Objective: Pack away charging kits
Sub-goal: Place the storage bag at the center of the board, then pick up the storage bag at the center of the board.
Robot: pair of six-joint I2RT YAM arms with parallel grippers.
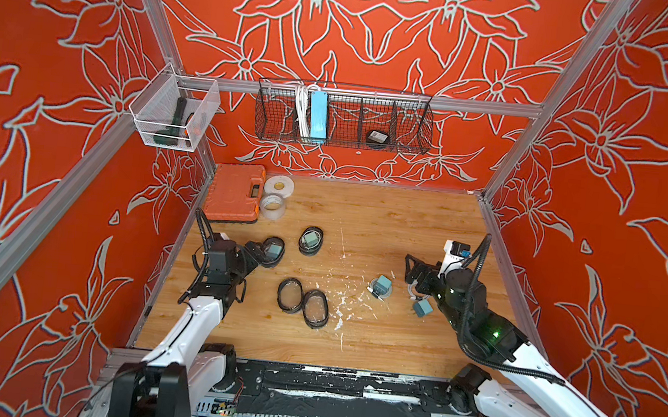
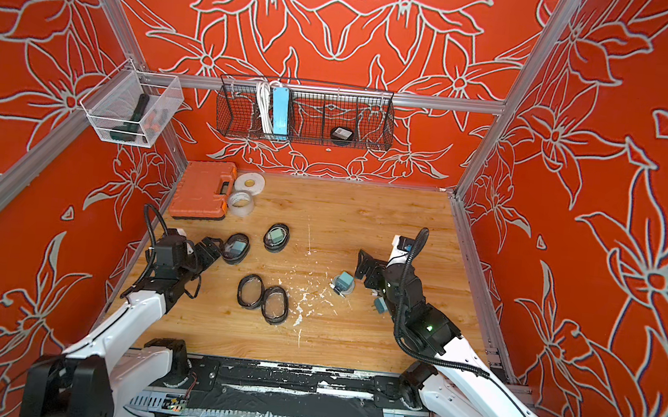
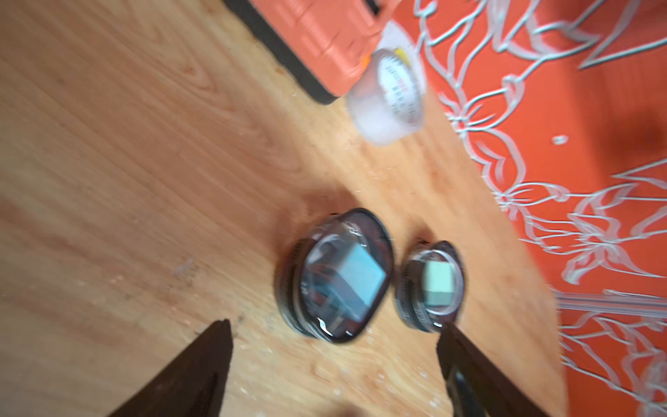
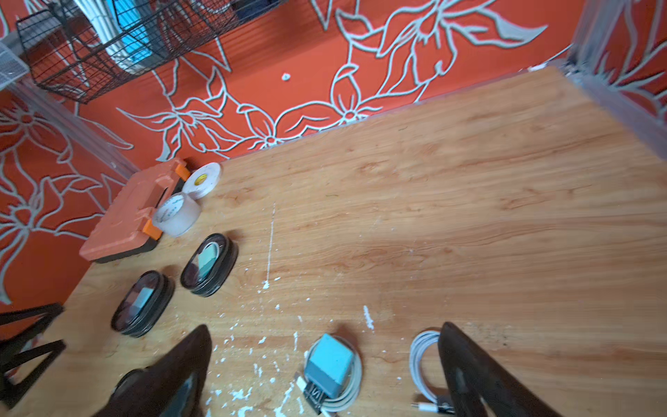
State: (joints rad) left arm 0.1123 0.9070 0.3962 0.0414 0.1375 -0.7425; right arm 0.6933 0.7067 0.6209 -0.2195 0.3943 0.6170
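**Desk:** What is my left pincer (image 3: 335,325) doing?

**Me:** Its jaws are spread wide with nothing between them. Just beyond the tips lies a closed oval case (image 3: 288,289), with a teal plug (image 3: 361,278) under its clear lid. I can't tell whether the tips touch it. A second packed case (image 3: 406,289) sits just beside it, farther and to the right, and holds another teal plug (image 3: 438,285).

**Desk:** And the right pincer (image 4: 325,326)?

**Me:** It is also gaping and holds nothing, low over the right half of the table (image 1: 385,223). Right under it, a loose plug (image 4: 328,361) sits on its coiled white cable (image 4: 355,375). A second coil (image 4: 418,352) lies just beside one of the pincer's fingers. In a top view the fourth plug (image 1: 422,308) rests alone, a little nearer and close to the arm.

**Desk:** What is farther out?

**Me:** A third case (image 1: 289,295) and a fourth case (image 1: 316,309) lie touching, left of centre. In the far left corner is an orange tool case (image 1: 235,191), with one tape roll (image 1: 279,186) and another roll (image 1: 273,207) just beside its right edge.
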